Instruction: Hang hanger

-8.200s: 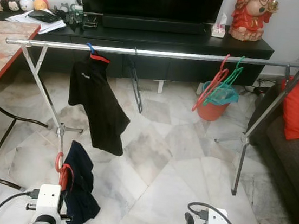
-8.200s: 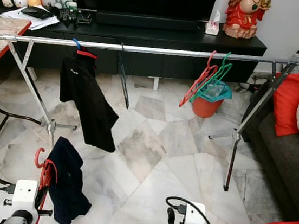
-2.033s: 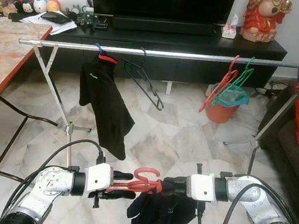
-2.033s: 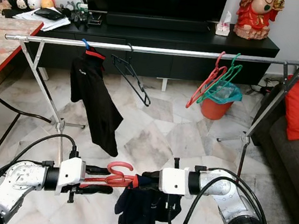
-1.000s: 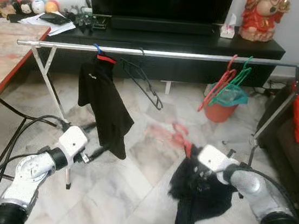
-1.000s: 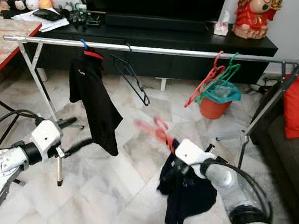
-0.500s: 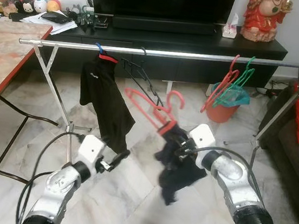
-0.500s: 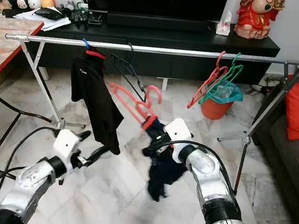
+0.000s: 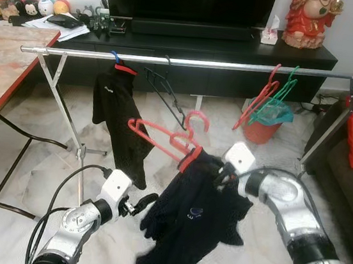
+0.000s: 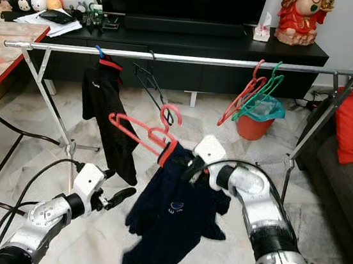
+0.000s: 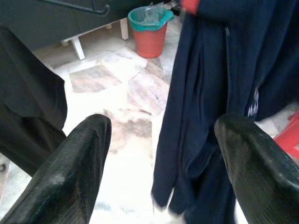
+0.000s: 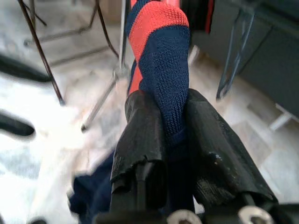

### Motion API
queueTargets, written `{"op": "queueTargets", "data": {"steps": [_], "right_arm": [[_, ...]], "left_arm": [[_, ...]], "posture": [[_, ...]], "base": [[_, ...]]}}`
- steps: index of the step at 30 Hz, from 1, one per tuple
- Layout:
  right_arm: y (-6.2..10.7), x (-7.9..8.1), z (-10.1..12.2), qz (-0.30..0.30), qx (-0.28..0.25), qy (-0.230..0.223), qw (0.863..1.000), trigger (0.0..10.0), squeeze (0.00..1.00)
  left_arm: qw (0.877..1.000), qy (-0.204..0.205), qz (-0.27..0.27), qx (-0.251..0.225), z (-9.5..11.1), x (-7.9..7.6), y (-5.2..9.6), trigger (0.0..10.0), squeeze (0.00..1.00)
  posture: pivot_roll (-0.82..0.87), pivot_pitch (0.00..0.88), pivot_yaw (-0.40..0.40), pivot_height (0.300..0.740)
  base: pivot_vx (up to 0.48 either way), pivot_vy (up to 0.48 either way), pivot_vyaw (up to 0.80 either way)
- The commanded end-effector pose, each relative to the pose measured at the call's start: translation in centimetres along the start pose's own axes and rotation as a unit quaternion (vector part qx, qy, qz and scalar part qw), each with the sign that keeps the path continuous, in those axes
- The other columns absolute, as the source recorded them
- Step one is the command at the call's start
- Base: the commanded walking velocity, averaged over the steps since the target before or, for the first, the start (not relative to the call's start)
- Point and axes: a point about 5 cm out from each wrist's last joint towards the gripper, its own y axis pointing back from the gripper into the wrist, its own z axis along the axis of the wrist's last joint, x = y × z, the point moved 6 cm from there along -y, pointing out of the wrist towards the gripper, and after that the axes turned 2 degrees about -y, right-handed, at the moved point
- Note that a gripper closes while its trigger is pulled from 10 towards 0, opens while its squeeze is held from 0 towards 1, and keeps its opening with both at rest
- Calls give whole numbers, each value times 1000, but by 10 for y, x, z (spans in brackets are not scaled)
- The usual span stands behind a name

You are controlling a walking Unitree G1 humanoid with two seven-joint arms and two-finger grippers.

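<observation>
Red plastic hanger (image 9: 163,137) glossy; navy shirt (image 9: 191,221) knit cloth; rail (image 9: 204,64) shiny metal; floor (image 9: 178,171) polished marble.

Five hangers in all: a blue one (image 9: 114,55) carrying the black shirt (image 9: 121,122) at eleven o'clock, one bare black hanger (image 9: 166,92) beside it, a red (image 9: 257,102) and a green (image 9: 283,90) pair at two o'clock, and one red hanger (image 9: 166,137) at centre carrying the navy shirt (image 9: 192,217). That makes two shirts. There is one rail (image 9: 204,63), one orange bin (image 9: 259,128) and two grippers, left (image 9: 144,201) and right (image 9: 221,173).
</observation>
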Motion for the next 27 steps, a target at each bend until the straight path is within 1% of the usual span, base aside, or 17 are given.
{"op": "queueTargets", "data": {"steps": [1,3,5,6,7,9,12,13,14,15,16,19,22,23,24,26,27], "right_arm": [[-8,1,33,5,-50,10,999,10000,0],[-13,6,44,12,-65,9,998,10000,0],[-19,11,52,17,-75,4,997,10000,0],[-23,19,59,28,-84,5,996,10000,0],[-25,25,64,37,-93,1,995,10000,0],[-25,27,66,41,-97,-3,994,10000,0],[-27,37,72,59,-102,-10,993,10000,0],[-27,37,72,59,-102,-10,993,10000,0],[-26,40,73,68,-101,-7,993,10000,0],[-26,44,74,78,-95,-2,992,10000,0],[-26,44,74,79,-92,-1,993,10000,0],[-25,45,73,81,-84,1,993,10000,0],[-24,46,75,85,-81,4,993,10000,0],[-24,48,76,88,-81,7,993,10000,0],[-24,51,80,92,-82,4,992,10000,0],[-24,53,83,96,-83,3,992,10000,0],[-25,56,85,101,-84,5,991,10000,0]], "left_arm": [[1000,-21,-10,8,-3,-6,-4,10000,0],[999,-46,-23,20,-7,-12,-5,10000,0],[998,-52,-22,24,-9,-13,-7,10000,0],[998,-58,-21,26,-10,-14,-8,10000,0],[997,-64,-18,30,-12,-14,-8,10000,1000],[997,-67,-15,33,-12,-13,-9,10000,1000],[995,-97,-3,36,-13,-10,-9,10000,1000],[995,-97,-3,36,-13,-10,-9,10000,1000],[993,-111,7,35,-11,-7,-9,10000,1000],[989,-140,21,33,-9,-4,-10,10000,1000],[988,-149,24,32,-8,-3,-11,10000,1000],[977,-209,40,32,-5,2,-11,10000,1000],[968,-242,62,24,-1,8,-11,10000,1000],[962,-262,74,25,0,11,-10,10000,0],[951,-294,89,29,-1,16,-8,10000,0],[946,-311,84,33,-5,13,-8,10000,0],[943,-323,72,37,-8,9,-7,10000,0]], "posture": [[-74,0,36,740],[-76,0,38,740],[-80,0,41,740],[-76,0,38,740],[-76,0,38,740],[-76,0,38,740],[-79,0,37,740],[-79,0,37,740],[-77,0,34,740],[-77,0,34,740],[-78,0,32,740],[-81,0,32,740],[-78,0,30,740],[-78,0,30,740],[-79,0,32,740],[-79,0,32,740],[-79,0,32,740]], "base": [[0,0,0],[0,0,0],[0,0,0],[0,0,0],[0,0,0],[0,0,0],[0,0,0],[0,0,0],[0,0,0],[0,0,0],[0,0,0],[0,0,0],[0,0,0],[0,0,0],[0,0,0],[0,0,0],[0,0,0]]}}
